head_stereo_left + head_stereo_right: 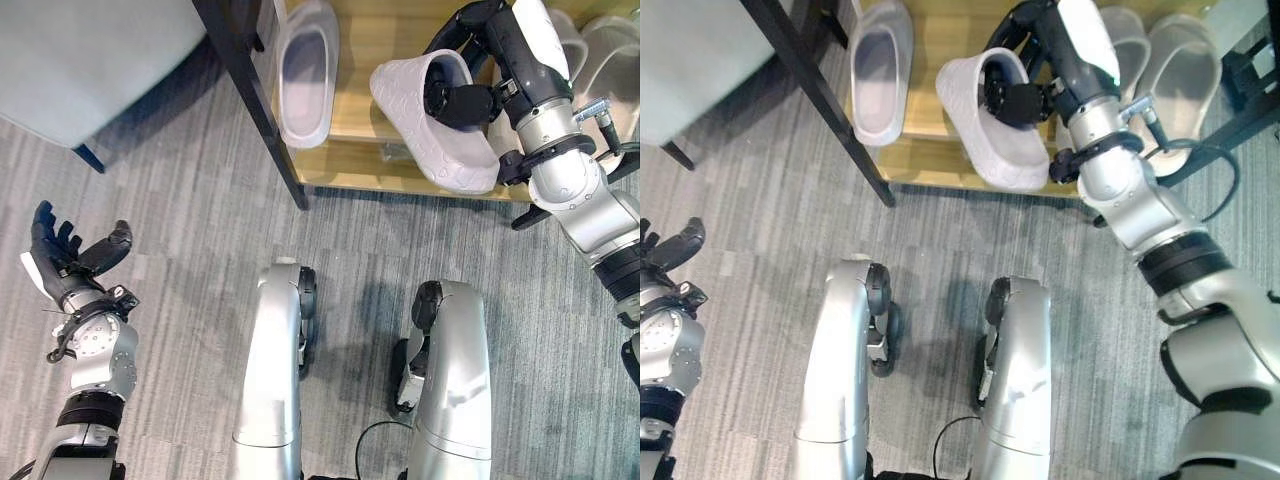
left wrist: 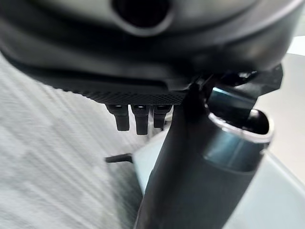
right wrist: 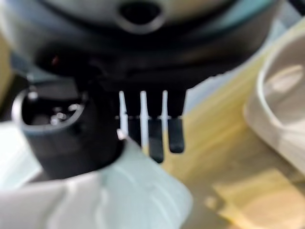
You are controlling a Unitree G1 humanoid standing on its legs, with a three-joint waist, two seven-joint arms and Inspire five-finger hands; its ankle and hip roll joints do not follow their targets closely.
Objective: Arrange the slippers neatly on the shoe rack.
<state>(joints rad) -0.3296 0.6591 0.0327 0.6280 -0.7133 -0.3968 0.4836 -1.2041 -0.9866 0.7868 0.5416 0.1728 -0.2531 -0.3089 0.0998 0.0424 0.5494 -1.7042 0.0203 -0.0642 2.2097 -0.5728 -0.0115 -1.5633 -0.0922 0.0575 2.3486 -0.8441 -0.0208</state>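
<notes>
Four pale grey-white rubber slippers seen on light wooden shoe rack shelf [image 1: 350, 150] w/ black metal frame [image 1: 250, 95]. One slipper [image 1: 435, 120] tipped on its side at 12 o'clock, opening outward, gripped by right hand [image 1: 465, 95]: thumb inside its opening, fingers outside. Upright slipper [image 1: 305, 70] lies at 11 o'clock, apart from it. Two more [image 1: 1160, 75] sit at 1 o'clock, beside right arm. Left hand [image 1: 65, 260] held at 9 o'clock over grey striped carpet [image 1: 180, 200], palm inward, fingers loosely spread, nothing held.

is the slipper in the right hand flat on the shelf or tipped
Tipped. The right hand grips the slipper on its side above the wooden shelf, its patterned upper showing.
</notes>
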